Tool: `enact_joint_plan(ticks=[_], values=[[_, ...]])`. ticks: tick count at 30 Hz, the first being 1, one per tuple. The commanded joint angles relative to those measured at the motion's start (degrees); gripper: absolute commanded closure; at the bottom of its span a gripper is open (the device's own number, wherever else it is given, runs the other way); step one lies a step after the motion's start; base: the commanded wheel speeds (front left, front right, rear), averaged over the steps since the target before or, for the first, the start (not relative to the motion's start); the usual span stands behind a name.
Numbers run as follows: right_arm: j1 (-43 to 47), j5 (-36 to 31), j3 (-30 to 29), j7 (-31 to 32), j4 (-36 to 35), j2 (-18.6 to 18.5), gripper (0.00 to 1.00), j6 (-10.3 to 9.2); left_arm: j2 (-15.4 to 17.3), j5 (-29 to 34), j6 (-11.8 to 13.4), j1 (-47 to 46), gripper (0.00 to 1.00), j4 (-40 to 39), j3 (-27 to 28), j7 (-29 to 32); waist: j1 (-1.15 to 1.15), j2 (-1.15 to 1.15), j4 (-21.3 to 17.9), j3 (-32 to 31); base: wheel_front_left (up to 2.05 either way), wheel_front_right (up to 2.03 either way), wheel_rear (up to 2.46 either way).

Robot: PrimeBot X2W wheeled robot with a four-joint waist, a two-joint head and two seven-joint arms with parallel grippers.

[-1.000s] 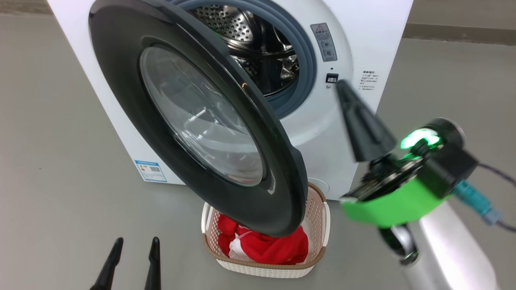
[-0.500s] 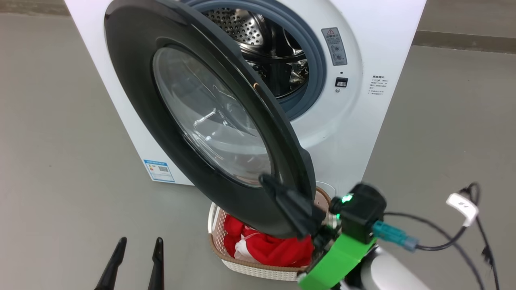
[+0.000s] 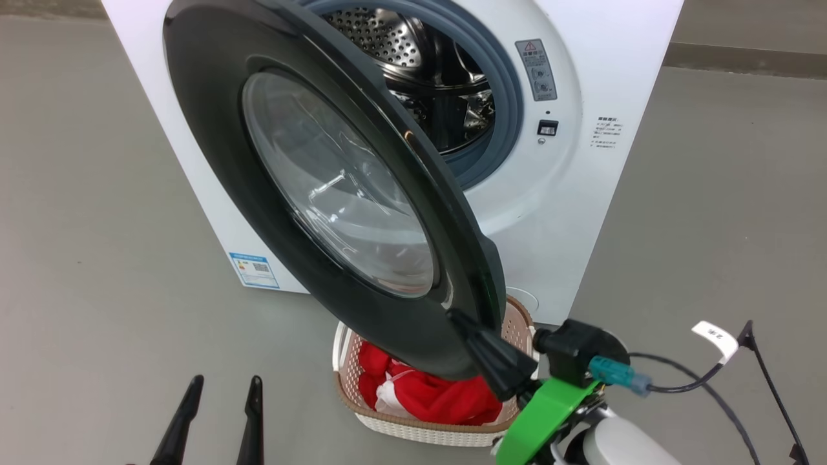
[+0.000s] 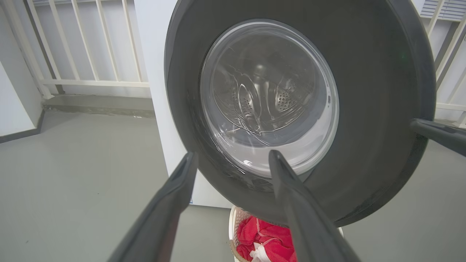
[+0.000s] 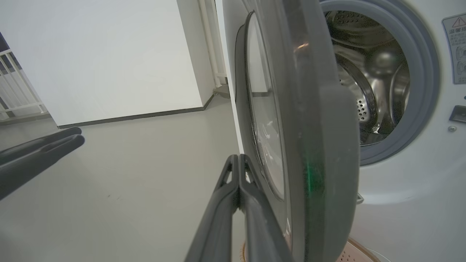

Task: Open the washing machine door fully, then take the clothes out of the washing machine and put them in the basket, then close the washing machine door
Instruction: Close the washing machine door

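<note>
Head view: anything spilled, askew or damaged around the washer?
Nothing stands out. The bright red fabric clothes lie inside the cream perforated plastic basket, upright on the floor below the open round black glass-windowed door; the visible part of the steel drum looks empty.

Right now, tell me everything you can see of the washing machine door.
The washing machine door is a big round disc of glossy, plastic-looking black around a bulging clear glass bowl, through which the steel drum shows in the left wrist view. It stands partly open, hinged on the washing machine's left, free edge toward the robot and overhanging the basket. The shut right hand sits at its lower rim; contact cannot be told.
</note>
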Motion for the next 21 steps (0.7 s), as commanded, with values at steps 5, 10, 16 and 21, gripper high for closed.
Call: enact_joint_plan(ticks=[5, 10, 16, 21], values=[[-3.87, 1.32, -0.05, -1.87, 1.38, 0.58, 1.0, 0.02, 0.73, -0.08, 0.46, -3.0, 0.0, -1.29, 1.49, -0.63, 0.0, 0.0, 0.14, 0.32, 0.0, 0.0, 0.0], [-5.47, 1.6, -0.18, -2.61, 3.49, 0.58, 1.0, 0.02, 0.79, -0.14, 0.57, -3.29, 0.0, -1.18, 1.36, -0.87, 0.0, 0.0, 0.15, 0.8, 0.0, 0.0, 0.0], [-8.27, 1.75, -1.15, -3.21, 6.12, 0.58, 1.0, 0.02, 0.53, -0.12, 0.73, -3.96, 0.0, -1.07, 0.95, -1.45, 0.0, 0.0, 0.18, 2.01, 0.0, 0.0, 0.0], [-11.79, 2.07, -2.84, -3.79, 8.56, 0.58, 1.0, 0.02, 0.18, 0.05, 0.84, -4.97, 0.0, -1.1, 0.43, -2.07, 0.0, 0.0, 0.2, 3.73, 0.0, 0.0, 0.0]])
